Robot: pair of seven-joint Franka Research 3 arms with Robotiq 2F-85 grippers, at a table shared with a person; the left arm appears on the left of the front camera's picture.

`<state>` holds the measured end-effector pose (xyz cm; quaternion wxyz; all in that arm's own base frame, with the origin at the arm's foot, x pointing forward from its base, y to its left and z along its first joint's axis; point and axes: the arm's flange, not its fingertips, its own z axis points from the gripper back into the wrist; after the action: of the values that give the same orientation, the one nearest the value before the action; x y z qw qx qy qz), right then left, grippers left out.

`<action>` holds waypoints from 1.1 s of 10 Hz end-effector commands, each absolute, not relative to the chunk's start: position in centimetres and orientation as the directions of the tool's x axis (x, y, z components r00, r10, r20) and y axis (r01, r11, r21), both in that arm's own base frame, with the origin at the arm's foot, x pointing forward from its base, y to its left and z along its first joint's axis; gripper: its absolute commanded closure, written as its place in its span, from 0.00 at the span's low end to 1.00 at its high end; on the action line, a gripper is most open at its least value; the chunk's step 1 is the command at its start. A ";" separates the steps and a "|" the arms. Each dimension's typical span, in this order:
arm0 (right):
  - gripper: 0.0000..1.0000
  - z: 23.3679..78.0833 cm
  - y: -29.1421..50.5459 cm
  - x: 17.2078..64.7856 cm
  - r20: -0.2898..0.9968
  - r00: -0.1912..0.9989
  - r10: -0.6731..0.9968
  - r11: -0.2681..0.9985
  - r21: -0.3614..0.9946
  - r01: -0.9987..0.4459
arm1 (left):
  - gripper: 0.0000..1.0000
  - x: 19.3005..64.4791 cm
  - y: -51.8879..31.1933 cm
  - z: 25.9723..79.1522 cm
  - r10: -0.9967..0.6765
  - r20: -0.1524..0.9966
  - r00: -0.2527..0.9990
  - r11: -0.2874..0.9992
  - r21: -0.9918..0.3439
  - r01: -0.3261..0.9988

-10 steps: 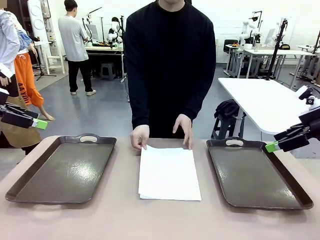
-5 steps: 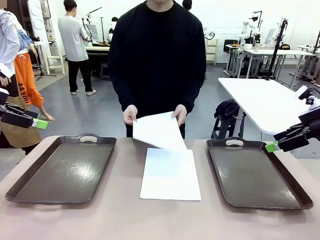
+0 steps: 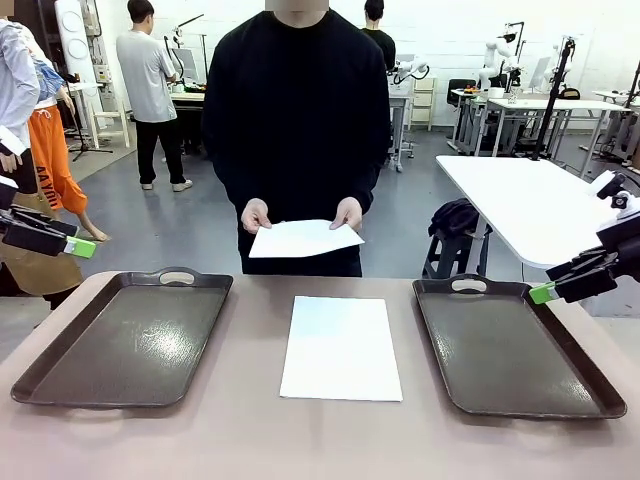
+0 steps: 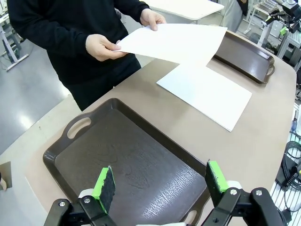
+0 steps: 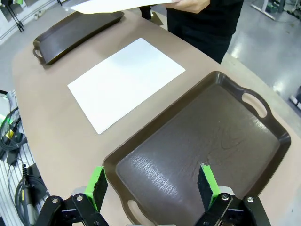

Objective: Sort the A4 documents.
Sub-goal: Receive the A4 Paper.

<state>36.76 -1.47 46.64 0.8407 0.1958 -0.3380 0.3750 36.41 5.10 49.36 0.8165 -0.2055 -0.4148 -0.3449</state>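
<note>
My left gripper point(image 4: 160, 181) points down at the left tray point(image 3: 120, 340). Its fingers are wide apart and hold nothing. My right gripper point(image 5: 153, 186) points down at the right tray point(image 3: 510, 350). Its fingers are wide apart too, with nothing in them. An A4 document lies flat on the counter point(image 3: 320, 440), between the two trays. A person at the far side holds one sheet point(image 3: 303, 238) up in the air, one hand point(image 3: 256, 214) at one end and the other hand point(image 3: 348, 211) at the other end.
</note>
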 end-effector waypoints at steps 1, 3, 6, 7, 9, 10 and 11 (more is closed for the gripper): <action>0.00 46.4 -1.6 37.2 0.724 0.475 0.501 0.627 0.076 -0.776 | 0.00 36.6 5.4 49.1 -0.403 0.823 0.400 0.663 -0.039 0.748; 0.00 46.4 -1.6 37.2 0.724 0.475 0.501 0.627 0.076 -0.776 | 0.00 36.6 5.4 49.1 -0.403 0.823 0.400 0.663 -0.039 0.748; 0.00 46.4 -1.6 37.2 0.724 0.475 0.501 0.627 0.076 -0.776 | 0.00 36.6 5.4 49.1 -0.403 0.823 0.400 0.663 -0.039 0.748; 0.00 46.4 -1.6 37.2 0.724 0.475 0.501 0.627 0.076 -0.776 | 0.00 36.6 5.4 49.1 -0.403 0.823 0.400 0.663 -0.039 0.748; 0.00 46.4 -1.6 37.2 0.724 0.475 0.501 0.627 0.076 -0.776 | 0.00 36.6 5.4 49.1 -0.403 0.823 0.400 0.663 -0.039 0.748; 0.00 46.4 -1.6 37.2 0.724 0.475 0.501 0.627 0.076 -0.776 | 0.00 36.6 5.4 49.1 -0.403 0.823 0.400 0.663 -0.039 0.748; 0.00 46.4 -1.6 37.2 0.724 0.475 0.501 0.627 0.076 -0.776 | 0.00 36.6 5.4 49.1 -0.403 0.823 0.400 0.663 -0.039 0.748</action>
<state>36.74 -1.55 46.61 0.8414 0.1944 -0.3370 0.3750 36.37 5.10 49.37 0.8168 -0.2037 -0.4143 -0.3460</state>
